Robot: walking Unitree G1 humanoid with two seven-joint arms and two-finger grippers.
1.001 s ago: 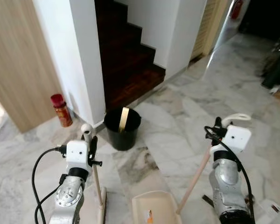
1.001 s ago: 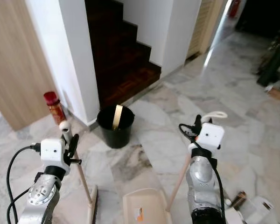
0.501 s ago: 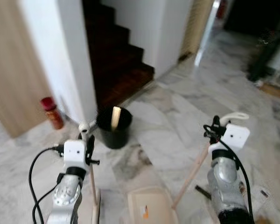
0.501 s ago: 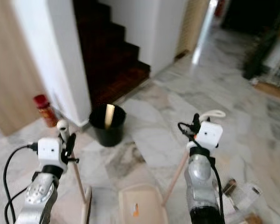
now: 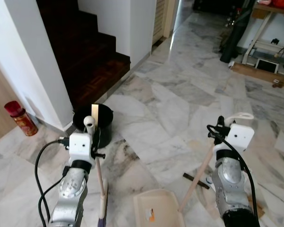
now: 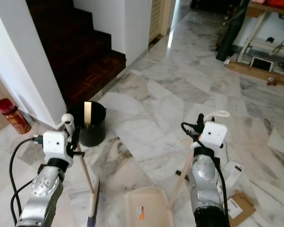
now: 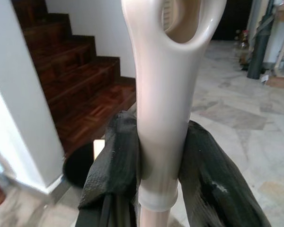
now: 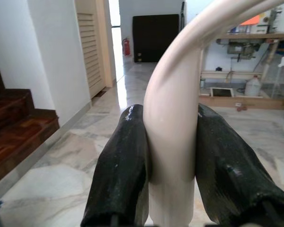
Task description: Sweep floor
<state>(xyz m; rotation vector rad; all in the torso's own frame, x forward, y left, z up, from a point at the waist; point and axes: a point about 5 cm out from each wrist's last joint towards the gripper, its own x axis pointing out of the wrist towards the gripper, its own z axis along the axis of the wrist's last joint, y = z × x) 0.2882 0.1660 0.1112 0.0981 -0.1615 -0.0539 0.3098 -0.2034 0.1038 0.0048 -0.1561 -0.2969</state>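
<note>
Marble floor (image 5: 180,99), grey-veined, glossy. Left gripper (image 7: 161,165) clamped on the cream broom handle (image 5: 98,172) just below its looped top; black fingers (image 7: 114,161) press both sides of the shaft. Broom stands near upright, bristle head (image 6: 92,208) on the floor beside the left arm. Right gripper (image 8: 170,156) closed around the curved cream handle of the dustpan (image 5: 157,210); its pole slants down to the pan, which lies flat on the floor between the two arms. Black bin (image 5: 92,124) stands ahead of the broom, at the foot of the dark wooden stairs (image 5: 85,52). Red canister (image 5: 20,117) by the white wall. Flattened cardboard (image 6: 240,207) on the floor beside the right arm.
</note>
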